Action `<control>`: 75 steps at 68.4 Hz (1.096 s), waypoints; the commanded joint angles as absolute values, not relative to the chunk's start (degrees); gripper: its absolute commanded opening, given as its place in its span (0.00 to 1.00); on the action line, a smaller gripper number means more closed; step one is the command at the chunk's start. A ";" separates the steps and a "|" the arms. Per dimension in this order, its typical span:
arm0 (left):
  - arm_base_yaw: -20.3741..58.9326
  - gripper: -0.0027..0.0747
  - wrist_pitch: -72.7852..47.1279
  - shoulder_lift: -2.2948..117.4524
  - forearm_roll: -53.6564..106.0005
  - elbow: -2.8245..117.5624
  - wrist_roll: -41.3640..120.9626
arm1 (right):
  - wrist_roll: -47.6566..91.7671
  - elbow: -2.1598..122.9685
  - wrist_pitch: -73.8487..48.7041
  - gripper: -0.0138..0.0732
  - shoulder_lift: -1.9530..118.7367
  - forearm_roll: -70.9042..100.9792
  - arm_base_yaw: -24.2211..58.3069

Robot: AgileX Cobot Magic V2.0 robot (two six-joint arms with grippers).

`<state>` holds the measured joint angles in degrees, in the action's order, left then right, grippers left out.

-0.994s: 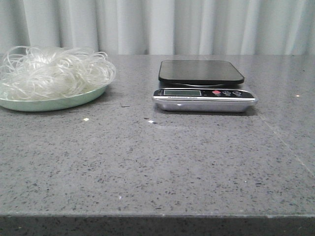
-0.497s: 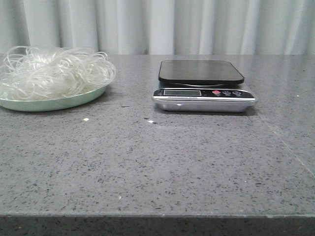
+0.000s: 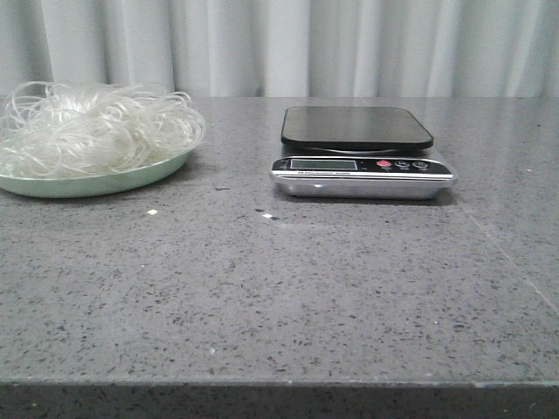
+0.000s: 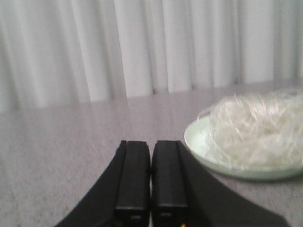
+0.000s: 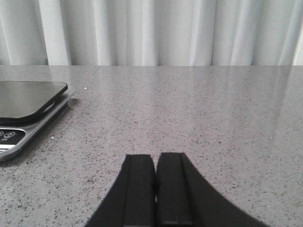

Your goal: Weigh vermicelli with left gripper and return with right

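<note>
Grey countertop (image 3: 288, 288) holds one vermicelli (image 3: 96, 127) mound, one plate (image 3: 105, 183), one scale (image 3: 360, 153).

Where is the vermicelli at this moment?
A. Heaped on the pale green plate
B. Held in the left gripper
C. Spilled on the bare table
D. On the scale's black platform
A: the vermicelli sits heaped on the pale green plate, while the scale platform is bare.

One vermicelli mound (image 3: 98, 127), one green plate (image 3: 105, 182), one scale (image 3: 360, 154) — two hands, left hand (image 4: 151, 182), right hand (image 5: 155, 187)
</note>
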<state>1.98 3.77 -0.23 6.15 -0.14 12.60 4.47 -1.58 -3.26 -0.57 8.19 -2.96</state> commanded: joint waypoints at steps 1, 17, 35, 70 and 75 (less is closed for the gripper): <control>1.86 0.21 18.81 -1.35 9.67 -0.49 11.98 | 4.57 -1.13 1.33 0.33 -1.55 7.73 -3.12; 1.86 0.21 17.61 1.23 14.33 13.28 11.98 | 4.57 -1.13 2.84 0.33 -1.55 7.73 -3.12; 1.86 0.21 -2.03 16.92 12.03 41.04 11.98 | 4.57 -1.13 3.77 0.33 -1.55 7.73 -3.12; 5.59 0.76 -33.93 49.93 18.94 61.77 13.94 | 4.57 -1.13 3.77 0.33 -1.55 7.73 -3.12; 7.15 0.81 -35.73 54.08 22.72 63.00 13.94 | 4.57 -1.13 3.77 0.33 -1.55 7.73 -3.12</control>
<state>5.24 -37.39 50.24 17.20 59.77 13.92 4.47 -1.58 -1.03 -0.57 8.19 -2.96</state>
